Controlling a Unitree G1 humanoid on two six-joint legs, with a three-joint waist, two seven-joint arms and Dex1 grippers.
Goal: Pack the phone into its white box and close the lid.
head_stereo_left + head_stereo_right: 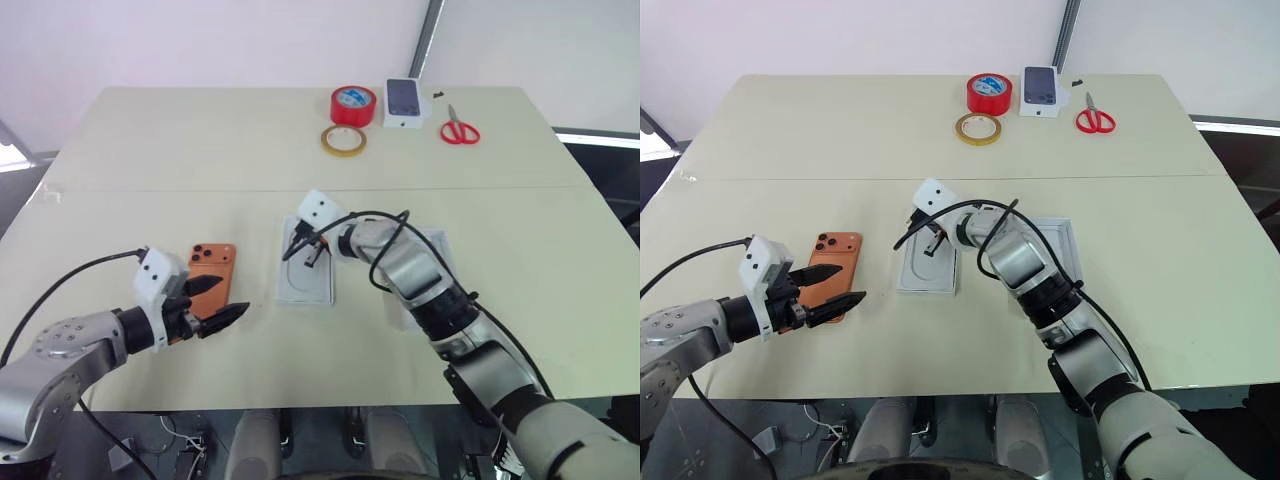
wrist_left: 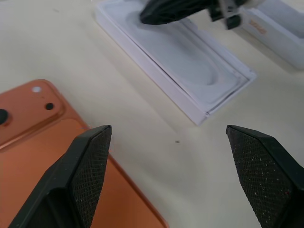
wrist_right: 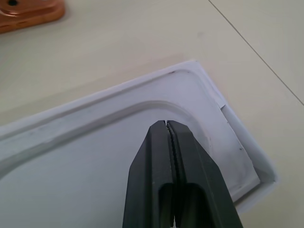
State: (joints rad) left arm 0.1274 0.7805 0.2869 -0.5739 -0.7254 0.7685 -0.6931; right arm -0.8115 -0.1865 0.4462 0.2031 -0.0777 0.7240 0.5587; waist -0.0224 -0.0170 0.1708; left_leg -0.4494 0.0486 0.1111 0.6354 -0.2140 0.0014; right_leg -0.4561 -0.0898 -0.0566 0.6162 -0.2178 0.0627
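The orange phone (image 1: 212, 266) lies flat on the table with its camera lenses up, left of centre. My left gripper (image 1: 233, 294) is open just above the phone's near right side, with nothing between its fingers. The white box (image 1: 304, 285) lies in the middle, with a thin white insert with a rounded outline seated inside it. Over the box's far end, my right gripper (image 3: 166, 124) is shut just above the insert, and I see nothing between its fingers. The lid (image 1: 1068, 250) lies to the right of the box, partly hidden by my right arm.
At the table's far side are a red tape roll (image 1: 353, 104), a tan tape ring (image 1: 343, 140), a small white box picturing a dark phone (image 1: 403, 103) and red scissors (image 1: 459, 130). The table's near edge runs some way behind my left gripper.
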